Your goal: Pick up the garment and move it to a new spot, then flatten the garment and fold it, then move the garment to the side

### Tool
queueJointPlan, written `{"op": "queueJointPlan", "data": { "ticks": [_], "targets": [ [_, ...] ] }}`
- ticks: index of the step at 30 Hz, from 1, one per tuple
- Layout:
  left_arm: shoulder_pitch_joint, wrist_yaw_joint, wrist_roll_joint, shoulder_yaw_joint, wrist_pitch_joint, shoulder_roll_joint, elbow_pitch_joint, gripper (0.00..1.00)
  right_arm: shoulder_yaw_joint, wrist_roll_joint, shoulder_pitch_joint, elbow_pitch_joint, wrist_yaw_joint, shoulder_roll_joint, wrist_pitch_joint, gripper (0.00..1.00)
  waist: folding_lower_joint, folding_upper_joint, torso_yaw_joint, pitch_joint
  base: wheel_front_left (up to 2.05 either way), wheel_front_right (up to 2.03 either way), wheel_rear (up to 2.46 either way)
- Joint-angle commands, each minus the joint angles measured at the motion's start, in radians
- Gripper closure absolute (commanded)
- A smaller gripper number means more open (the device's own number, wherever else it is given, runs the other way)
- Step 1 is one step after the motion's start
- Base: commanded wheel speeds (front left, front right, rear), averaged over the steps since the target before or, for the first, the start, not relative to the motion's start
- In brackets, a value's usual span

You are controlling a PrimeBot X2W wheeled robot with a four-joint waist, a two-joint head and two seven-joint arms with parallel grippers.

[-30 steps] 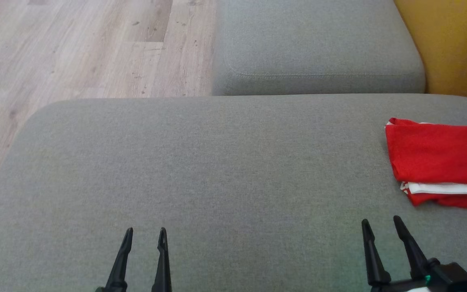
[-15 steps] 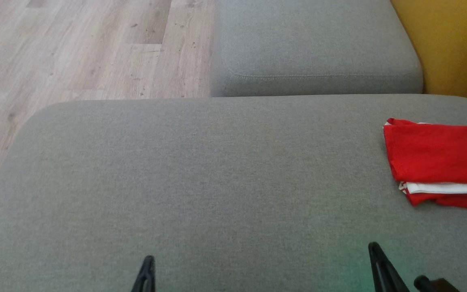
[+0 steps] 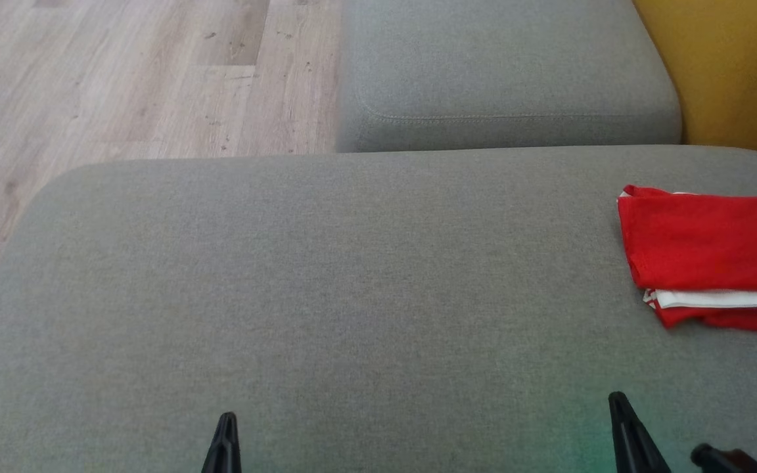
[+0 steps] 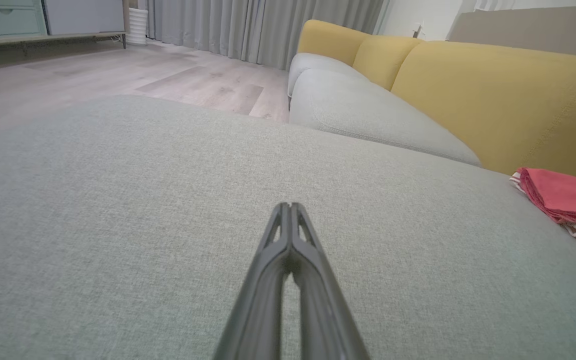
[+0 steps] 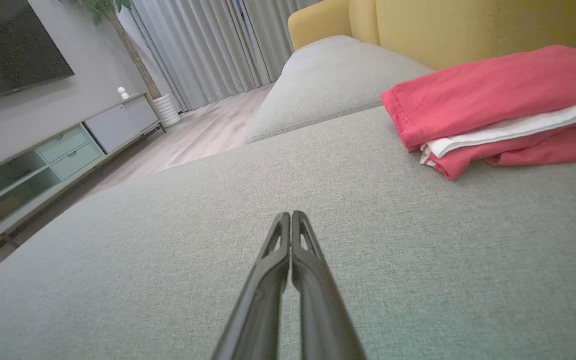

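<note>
The garment (image 3: pixel 707 253) is red with a white layer showing at its near edge, folded into a neat stack at the right edge of the grey cushion (image 3: pixel 326 282). It also shows at the right in the left wrist view (image 4: pixel 565 202) and at the upper right in the right wrist view (image 5: pixel 493 95). My left gripper (image 3: pixel 226 420) sits low at the cushion's near edge, fingers pressed together with nothing in them (image 4: pixel 290 206). Nearer the garment, below and left of it, my right gripper (image 3: pixel 617 399) is shut and empty too (image 5: pixel 288 216).
A second grey cushion (image 3: pixel 503 72) lies beyond the first. A yellow sofa back (image 3: pixel 733 72) rises at the far right. Wooden floor (image 3: pixel 122 79) lies past the cushion's left and far edges. A TV stand (image 5: pixel 43 165) and curtains (image 5: pixel 208 50) stand across the room.
Both grippers have closed and drawn back toward the near edge of the cushion. The garment has stayed where it lay; the camera has shifted slightly.
</note>
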Motion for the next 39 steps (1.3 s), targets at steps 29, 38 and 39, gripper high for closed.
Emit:
{"op": "queueJointPlan", "data": {
  "ticks": [29,38,39],
  "targets": [
    [-0.122,-0.055,-0.362,0.086,0.069,0.019,-0.005,1.0,-0.035,0.364,-0.141,-0.004,0.0,-0.025,0.068,1.0,0.0,0.0,-0.02,0.024,0.0,0.0,0.0],
    [-0.147,-0.07,-0.47,0.11,0.093,0.021,0.001,1.0,-0.047,0.472,-0.169,0.003,0.0,-0.028,0.092,1.0,0.0,0.0,-0.027,0.032,0.0,0.0,0.0],
    [-0.15,-0.071,-0.482,0.112,0.095,0.022,0.002,1.0,-0.048,0.483,-0.172,0.004,0.0,-0.028,0.094,1.0,-0.0001,0.0,-0.027,0.032,0.0,0.0,0.0]
  ]
}}
